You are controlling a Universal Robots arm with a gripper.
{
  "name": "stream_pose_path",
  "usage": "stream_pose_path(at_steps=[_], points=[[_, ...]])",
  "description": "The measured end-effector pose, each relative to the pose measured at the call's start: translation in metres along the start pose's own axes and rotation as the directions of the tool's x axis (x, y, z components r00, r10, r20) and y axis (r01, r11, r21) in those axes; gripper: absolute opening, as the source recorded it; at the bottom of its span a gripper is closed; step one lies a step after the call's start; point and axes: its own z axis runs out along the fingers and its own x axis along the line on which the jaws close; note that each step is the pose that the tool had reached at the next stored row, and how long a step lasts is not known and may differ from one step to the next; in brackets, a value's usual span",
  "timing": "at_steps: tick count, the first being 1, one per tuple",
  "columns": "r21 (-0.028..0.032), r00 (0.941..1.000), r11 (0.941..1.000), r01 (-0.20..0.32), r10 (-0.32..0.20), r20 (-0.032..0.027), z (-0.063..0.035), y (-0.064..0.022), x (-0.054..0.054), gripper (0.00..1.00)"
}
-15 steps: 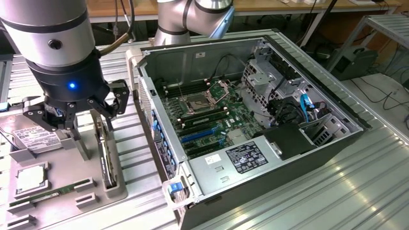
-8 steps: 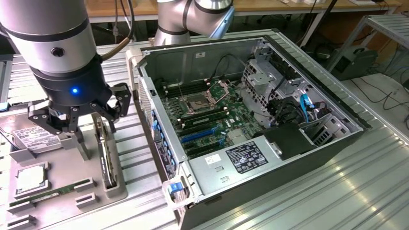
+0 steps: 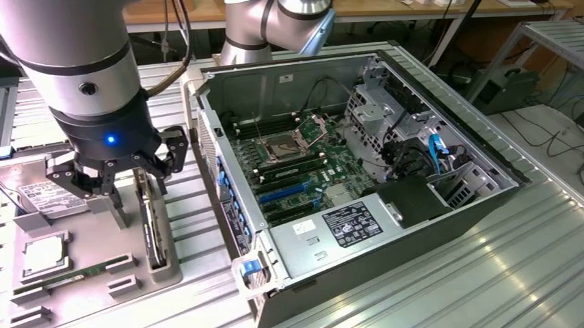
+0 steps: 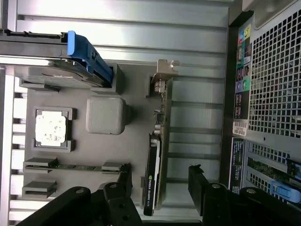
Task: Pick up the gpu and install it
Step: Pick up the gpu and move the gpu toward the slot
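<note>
Wrist view: gripper [image 4: 160, 168] spread wide, holding nothing, gpu [image 4: 158, 141] standing on edge right between its jaws. Probably stiff, light, fragile; I'd pinch its flat faces.

In the exterior view the claw [image 3: 137, 198] covers the far end of the graphics card [image 3: 155, 236]. The card stands edge-on in the gray tray [image 3: 91, 273], so its faces cannot be seen. The hard drive [image 3: 41, 195] at the exterior view's left sits partly behind the claw, and its label is too small to read. The arm [image 3: 73, 61] is cut off by the top edge. In the wrist view the claw's fingers [image 4: 123, 181] run out of the picture.
</note>
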Motion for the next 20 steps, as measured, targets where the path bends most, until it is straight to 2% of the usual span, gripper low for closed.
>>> stream_pose_path(at_steps=[5, 15, 18, 20], points=[[0.0002, 1.0000, 1.0000, 0.000, 0.000, 0.0034, 0.0094, -0.0030, 0.000, 0.60], [0.0006, 1.0000, 1.0000, 0.000, 0.000, 0.0037, 0.0213, -0.0052, 0.001, 0.60], [0.0052, 1.0000, 1.0000, 0.000, 0.000, 0.0034, 0.0252, -0.0058, 0.001, 0.60], [0.0060, 1.0000, 1.0000, 0.000, 0.000, 0.0033, 0.0272, -0.0059, 0.001, 0.60]])
